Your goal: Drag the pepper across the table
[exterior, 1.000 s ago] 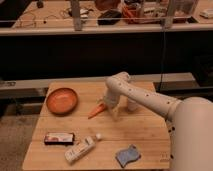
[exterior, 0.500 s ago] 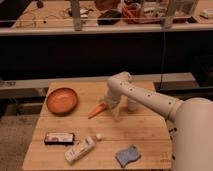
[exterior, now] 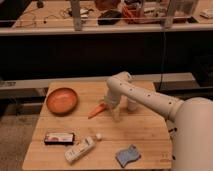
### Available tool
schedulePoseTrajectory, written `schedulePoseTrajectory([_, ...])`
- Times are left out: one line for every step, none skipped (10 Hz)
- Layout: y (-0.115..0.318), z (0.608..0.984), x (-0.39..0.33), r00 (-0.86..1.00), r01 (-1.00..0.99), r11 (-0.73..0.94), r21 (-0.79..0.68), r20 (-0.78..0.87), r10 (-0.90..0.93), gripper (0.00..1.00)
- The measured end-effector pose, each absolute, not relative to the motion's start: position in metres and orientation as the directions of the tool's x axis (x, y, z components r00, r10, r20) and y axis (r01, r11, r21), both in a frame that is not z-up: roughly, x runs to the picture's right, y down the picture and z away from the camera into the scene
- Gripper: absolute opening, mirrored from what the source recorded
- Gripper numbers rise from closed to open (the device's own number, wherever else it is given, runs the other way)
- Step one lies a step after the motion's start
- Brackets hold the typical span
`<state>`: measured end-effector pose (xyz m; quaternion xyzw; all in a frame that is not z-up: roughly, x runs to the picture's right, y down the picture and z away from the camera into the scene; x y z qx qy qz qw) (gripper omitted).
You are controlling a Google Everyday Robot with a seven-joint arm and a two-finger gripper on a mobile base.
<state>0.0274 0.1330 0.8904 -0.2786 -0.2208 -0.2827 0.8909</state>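
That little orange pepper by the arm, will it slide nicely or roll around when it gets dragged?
The pepper looks tapered and lies on its side on smooth wood, so it may pivot or roll rather than slide straight. It seems small, probably light. The gripper sits at its thicker end.

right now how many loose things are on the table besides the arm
5: the orange pepper by the gripper mid-table, the bowl back left, a dark packet front left, a white bottle front middle, a blue sponge front right. The arm may hide more.
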Motion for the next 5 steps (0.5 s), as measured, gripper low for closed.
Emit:
schedulePoseTrajectory([0.1334,0.8900,0.0289,0.745,0.624,0.686,-0.374,0.549,-0.378,0.80])
schedulePoseTrajectory([0.1333,0.8892,0.0294,0.747,0.622,0.687,-0.375,0.548,-0.377,0.80])
schedulePoseTrajectory([0.1330,0.8885,0.0285,0.747,0.623,0.686,-0.376,0.547,-0.378,0.80])
schedulePoseTrajectory([0.1326,0.8880,0.0275,0.746,0.623,0.686,-0.376,0.547,-0.379,0.80])
schedulePoseTrajectory([0.1335,0.8877,0.0282,0.748,0.622,0.685,-0.379,0.546,-0.377,0.80])
